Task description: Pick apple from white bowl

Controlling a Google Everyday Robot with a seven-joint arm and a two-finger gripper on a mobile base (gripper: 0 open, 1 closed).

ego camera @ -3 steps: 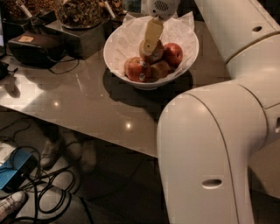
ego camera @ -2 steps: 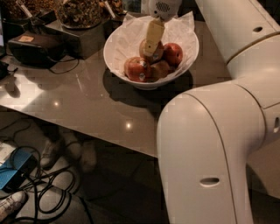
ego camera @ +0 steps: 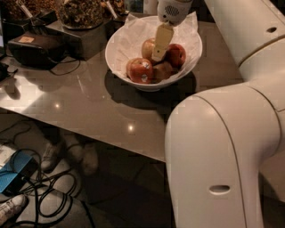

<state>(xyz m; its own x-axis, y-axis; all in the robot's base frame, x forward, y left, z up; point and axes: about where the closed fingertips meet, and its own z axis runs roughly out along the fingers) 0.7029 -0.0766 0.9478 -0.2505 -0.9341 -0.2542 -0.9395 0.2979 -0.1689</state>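
Note:
The white bowl (ego camera: 120, 53), lined with crinkled white paper, stands on the grey table and holds several apples. The yellow-gold apple (ego camera: 148, 46) lies at the back of the bowl, partly hidden by my gripper. A deep red apple (ego camera: 177, 54) lies to its right. A darker red apple with a sticker (ego camera: 140, 71) lies at the front. My gripper (ego camera: 156, 57) reaches down from above into the middle of the bowl, its tip right beside the yellow-gold apple.
My white arm (ego camera: 222, 147) fills the right side of the view. A black box (ego camera: 33, 49) with cables and a jar of snacks (ego camera: 80, 13) stand at the table's back left. Cables (ego camera: 49, 187) and shoes lie on the floor below the table's front edge.
My gripper has shifted slightly to the right over the bowl, and a little more of the yellow-gold apple shows. The bowl and apples have not moved.

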